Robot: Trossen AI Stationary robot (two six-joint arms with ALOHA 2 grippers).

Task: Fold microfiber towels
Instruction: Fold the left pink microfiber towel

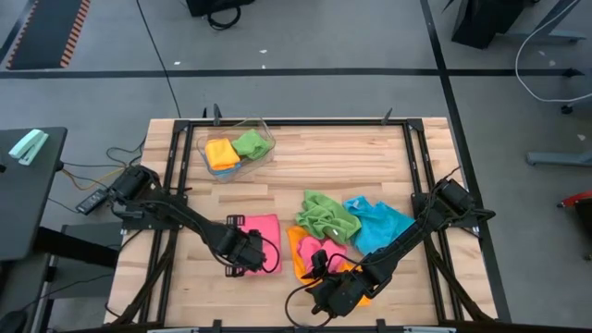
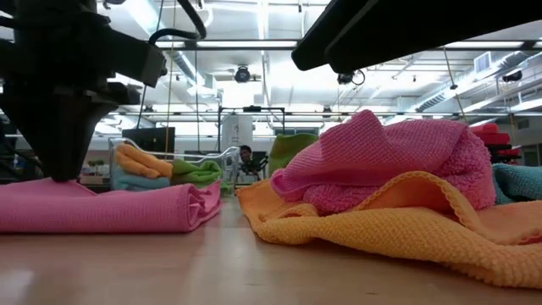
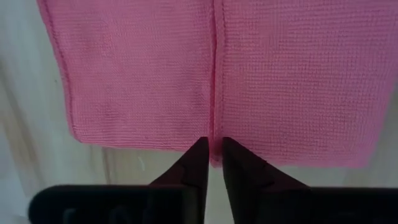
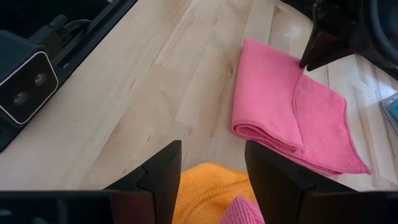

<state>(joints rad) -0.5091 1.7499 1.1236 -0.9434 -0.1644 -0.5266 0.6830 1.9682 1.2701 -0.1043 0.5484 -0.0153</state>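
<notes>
Currently the folded pink towel lies flat on the table, toward the near-left part, its long axis running away from the front edge in the high view. Left gripper sits at the towel's left edge, right on the fold seam, tips only slightly parted with the hem between them; whether it is truly pinching or letting go, cannot tell. Left arm is clearly the nearer one to this towel. Right gripper hangs over the crumpled orange towel, which has a second, bunched pink towel on top; its jaws stand open and hold nothing. Count on the bare table: two pink, one orange, one green towel, one blue towel, the last two loose and touching, right of centre. Clear bin at the far left holds folded towels: orange, green and blue show, exact number uncertain.
</notes>
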